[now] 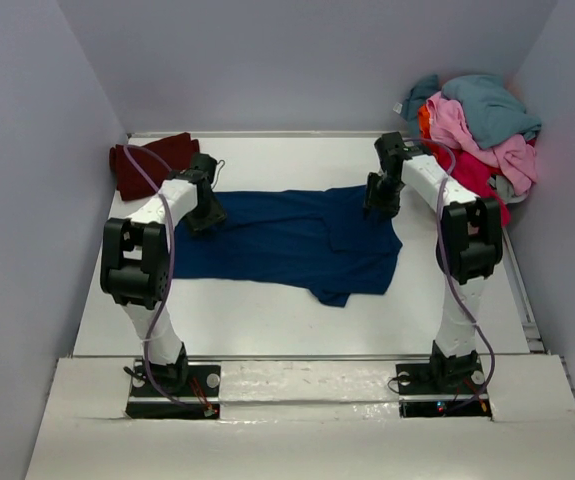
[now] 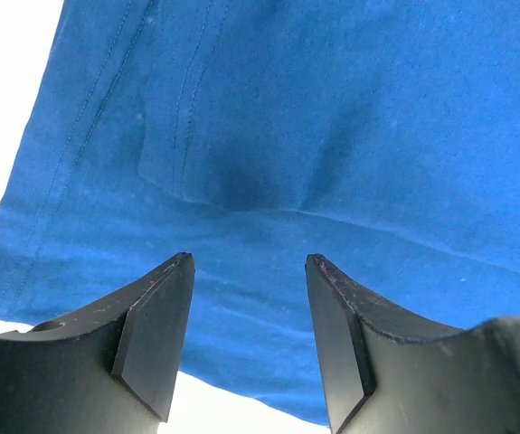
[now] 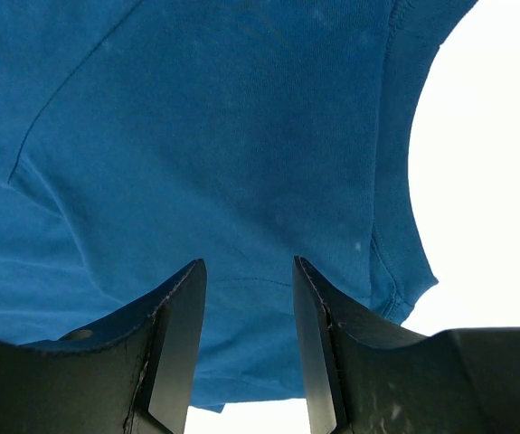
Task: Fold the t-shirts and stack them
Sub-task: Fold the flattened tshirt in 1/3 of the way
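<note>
A blue t-shirt [image 1: 287, 240] lies spread flat across the middle of the table, folded into a long band. My left gripper [image 1: 207, 218] hangs over the shirt's left end, open, with only flat blue cloth [image 2: 269, 136] showing below its jaws [image 2: 249, 262]. At the shirt's far right end my right gripper [image 1: 379, 205] is open too [image 3: 249, 264]. It is above the cloth [image 3: 214, 136] near a hemmed edge [image 3: 395, 226], and nothing is pinched. A dark maroon t-shirt [image 1: 150, 160] lies folded at the back left. Teal, pink, red and orange t-shirts form a heap [image 1: 482, 135] at the back right.
Grey walls close in the white table [image 1: 267, 320] on three sides. A raised lip [image 1: 297, 358] runs along the near edge in front of the two arm bases. The maroon shirt sits just behind the left arm's wrist.
</note>
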`<state>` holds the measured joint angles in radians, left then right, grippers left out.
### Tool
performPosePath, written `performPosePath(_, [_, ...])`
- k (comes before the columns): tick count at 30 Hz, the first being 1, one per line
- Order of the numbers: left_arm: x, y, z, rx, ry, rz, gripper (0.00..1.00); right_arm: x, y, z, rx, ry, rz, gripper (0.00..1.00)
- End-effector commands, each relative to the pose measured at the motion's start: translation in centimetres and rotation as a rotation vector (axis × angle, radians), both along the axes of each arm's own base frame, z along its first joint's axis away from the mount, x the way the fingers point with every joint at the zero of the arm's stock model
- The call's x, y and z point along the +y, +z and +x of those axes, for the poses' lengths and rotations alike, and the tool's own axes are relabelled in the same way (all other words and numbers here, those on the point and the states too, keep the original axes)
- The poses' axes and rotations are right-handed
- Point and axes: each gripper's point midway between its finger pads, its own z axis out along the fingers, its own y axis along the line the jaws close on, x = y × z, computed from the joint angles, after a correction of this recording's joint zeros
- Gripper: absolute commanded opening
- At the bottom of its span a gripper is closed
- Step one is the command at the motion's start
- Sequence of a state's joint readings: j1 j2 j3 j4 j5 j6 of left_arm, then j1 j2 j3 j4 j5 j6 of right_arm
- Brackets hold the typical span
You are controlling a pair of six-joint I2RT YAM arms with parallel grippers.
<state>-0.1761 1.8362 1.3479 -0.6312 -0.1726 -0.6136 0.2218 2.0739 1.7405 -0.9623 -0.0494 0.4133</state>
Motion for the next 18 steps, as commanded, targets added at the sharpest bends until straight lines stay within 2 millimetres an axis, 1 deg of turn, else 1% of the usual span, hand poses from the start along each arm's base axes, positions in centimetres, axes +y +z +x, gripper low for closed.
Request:
performPosePath(1, [-0.1,0.6,-0.4,-0.029,0.020,-0.019,0.64,0.1,2.0,0.4,-0.071,0.011,0.021,0.49])
performPosePath(8, [-0.6,-0.3,0.2,-0.036,0.015,-0.045,0.64,0.2,1.9,0.1,-0.068,0.013,0.028,0.49])
performPosePath(18, [-0.4,-1.1,1.7,-0.042,0.014,-0.039,0.63,0.1,1.8,-0.3,-0.066,0.012,0.029,0.49])
